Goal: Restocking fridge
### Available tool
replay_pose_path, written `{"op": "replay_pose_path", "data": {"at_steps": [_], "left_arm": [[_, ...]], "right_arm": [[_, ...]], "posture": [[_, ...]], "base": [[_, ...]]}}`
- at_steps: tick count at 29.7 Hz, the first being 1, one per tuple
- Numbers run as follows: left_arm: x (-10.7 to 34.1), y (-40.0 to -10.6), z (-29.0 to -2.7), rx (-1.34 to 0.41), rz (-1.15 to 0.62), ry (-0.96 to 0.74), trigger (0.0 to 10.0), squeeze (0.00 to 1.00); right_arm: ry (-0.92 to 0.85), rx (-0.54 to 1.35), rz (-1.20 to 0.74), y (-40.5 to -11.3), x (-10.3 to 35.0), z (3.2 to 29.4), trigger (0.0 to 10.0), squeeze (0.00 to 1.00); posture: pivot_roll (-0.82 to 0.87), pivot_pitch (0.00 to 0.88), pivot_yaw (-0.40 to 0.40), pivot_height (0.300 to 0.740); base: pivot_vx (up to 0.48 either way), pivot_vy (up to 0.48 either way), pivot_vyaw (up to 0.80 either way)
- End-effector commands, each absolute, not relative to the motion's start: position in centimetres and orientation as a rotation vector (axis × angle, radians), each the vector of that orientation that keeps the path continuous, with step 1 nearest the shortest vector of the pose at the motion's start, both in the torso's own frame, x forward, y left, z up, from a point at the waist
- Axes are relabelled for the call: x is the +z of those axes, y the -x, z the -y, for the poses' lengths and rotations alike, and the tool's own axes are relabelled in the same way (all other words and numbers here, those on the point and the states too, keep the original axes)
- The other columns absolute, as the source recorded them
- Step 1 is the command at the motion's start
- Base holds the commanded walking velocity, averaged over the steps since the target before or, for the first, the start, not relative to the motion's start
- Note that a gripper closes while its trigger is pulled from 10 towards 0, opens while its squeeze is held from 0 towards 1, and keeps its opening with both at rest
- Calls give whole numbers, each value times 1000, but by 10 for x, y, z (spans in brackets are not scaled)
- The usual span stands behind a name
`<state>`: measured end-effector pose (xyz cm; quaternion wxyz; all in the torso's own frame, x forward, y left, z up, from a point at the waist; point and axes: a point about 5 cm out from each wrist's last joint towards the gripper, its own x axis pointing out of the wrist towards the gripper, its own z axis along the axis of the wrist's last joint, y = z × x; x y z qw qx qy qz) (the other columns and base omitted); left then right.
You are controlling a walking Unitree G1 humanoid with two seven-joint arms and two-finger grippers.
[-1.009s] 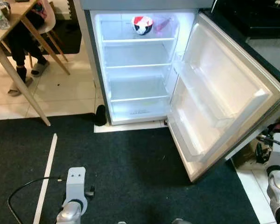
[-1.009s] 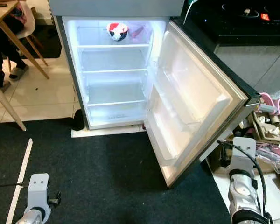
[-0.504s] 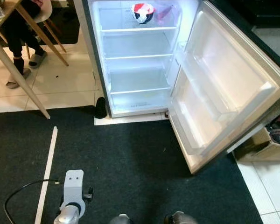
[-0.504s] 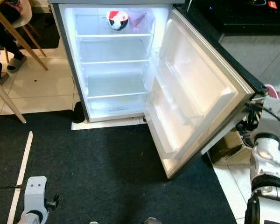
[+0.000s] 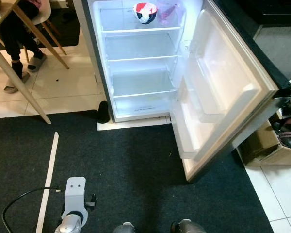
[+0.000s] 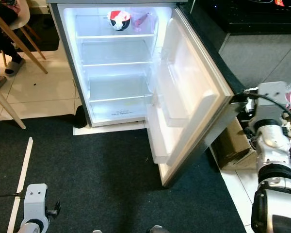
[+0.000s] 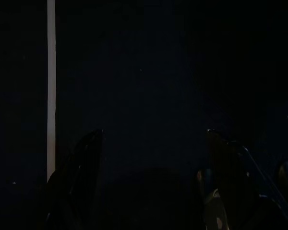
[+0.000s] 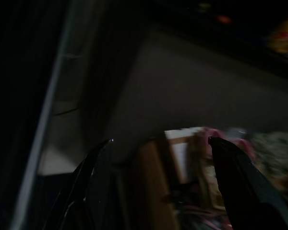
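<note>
— Swung further toward closing, the fridge door (image 6: pixel 194 92) stands narrower than a second ago; the right arm is now at its outer edge.

— Fingers?

— Right gripper (image 8: pixel 158 158) spread open beside that edge, holding nothing. Left gripper (image 7: pixel 151 158) also open, low over the dark carpet (image 5: pixel 136 165).

— Stock?

— A red-and-white bowl (image 5: pixel 145 12) sits on the fridge's (image 5: pixel 140 63) top shelf.

A dark carpet (image 5: pixel 136 165) covers the near floor, with a white strip (image 5: pixel 47 180) lying on it at the left. Beyond it are pale floor tiles (image 5: pixel 63 87), where a wooden table (image 5: pixel 9 29) stands on slanted legs. A cardboard box (image 5: pixel 271 148) sits at the right
</note>
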<state>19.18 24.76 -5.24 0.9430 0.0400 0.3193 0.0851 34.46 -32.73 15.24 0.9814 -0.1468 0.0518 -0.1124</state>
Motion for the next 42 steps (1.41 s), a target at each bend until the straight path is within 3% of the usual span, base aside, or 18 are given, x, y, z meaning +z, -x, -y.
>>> {"op": "replay_pose_path", "data": {"at_steps": [1, 3, 5, 7, 8, 10, 11, 12, 13, 16, 18, 21, 26, 27, 30, 37, 40, 42], "left_arm": [[-55, -188, -249, 163, -678, -101, 10000, 0], [-54, -189, -249, 163, -678, -101, 10000, 0], [-54, -190, -249, 160, -676, -102, 10000, 0], [-54, -190, -249, 160, -676, -102, 10000, 0], [-53, -191, -249, 158, -676, -104, 10000, 0], [-53, -191, -249, 158, -676, -104, 10000, 0], [-53, -191, -250, 156, -678, -107, 10000, 0], [-53, -191, -250, 156, -678, -107, 10000, 0], [-53, -191, -250, 153, -682, -112, 10000, 0], [-54, -191, -251, 151, -687, -116, 10000, 0], [-54, -191, -250, 146, -696, -121, 10000, 0], [-55, -192, -249, 143, -699, -122, 10000, 0], [-55, -192, -248, 141, -700, -122, 10000, 0], [-56, -192, -246, 140, -702, -119, 10000, 0], [-56, -191, -246, 144, -706, -119, 10000, 0], [-57, -190, -247, 151, -711, -118, 10000, 0], [-58, -190, -244, 148, -708, -93, 10000, 0], [-58, -190, -244, 148, -708, -93, 10000, 0]], "right_arm": [[306, -128, -140, -345, 133, 308, 10000, 0], [300, -86, -137, -347, 129, 297, 10000, 0], [279, 108, -98, -351, 120, 255, 10000, 0], [279, 108, -98, -351, 120, 255, 10000, 0], [220, 250, -46, -351, 119, 219, 10000, 0], [220, 250, -46, -351, 119, 219, 10000, 0], [135, 402, 38, -347, 126, 176, 10000, 0], [135, 402, 38, -347, 126, 176, 10000, 0], [11, 516, 139, -339, 143, 133, 10000, 0], [-97, 607, 230, -328, 166, 101, 10000, 0], [-233, 756, 399, -303, 219, 49, 10000, 0], [-286, 834, 492, -286, 249, 28, 10000, 0], [-291, 828, 497, -287, 251, 28, 10000, 0], [-151, 662, 317, -307, 194, 56, 10000, 0], [-18, 539, 130, -311, 137, 85, 10000, 0], [96, 428, -159, -292, 69, 117, 10000, 0], [139, 323, -425, -262, 5, 144, 10000, 0], [139, 323, -425, -262, 5, 144, 10000, 0]], "posture": [[-9, 158, -41, 723], [-9, 158, -39, 723], [-10, 160, -34, 723], [-10, 160, -34, 723], [-9, 161, -31, 723], [-9, 161, -31, 723], [-10, 159, -26, 723], [-10, 159, -26, 723], [-14, 159, -24, 723], [-18, 157, -22, 723], [-20, 156, -23, 723], [-24, 155, -24, 723], [-22, 153, -25, 723], [-24, 151, -28, 723], [-25, 152, -31, 723], [-25, 152, -35, 723], [-28, 153, -39, 723], [-28, 153, -39, 723]], "base": [[0, 0, 0], [0, 0, 0], [0, 0, 0], [0, 0, 0], [0, 0, 0], [0, 0, 0], [0, 0, 0], [0, 0, 0], [0, 0, 0], [0, 0, 0], [0, 0, 0], [0, 0, 0], [0, 0, 0], [0, 0, 0], [0, 0, 0], [0, 0, 0], [0, 0, 0], [0, 0, 0]]}}
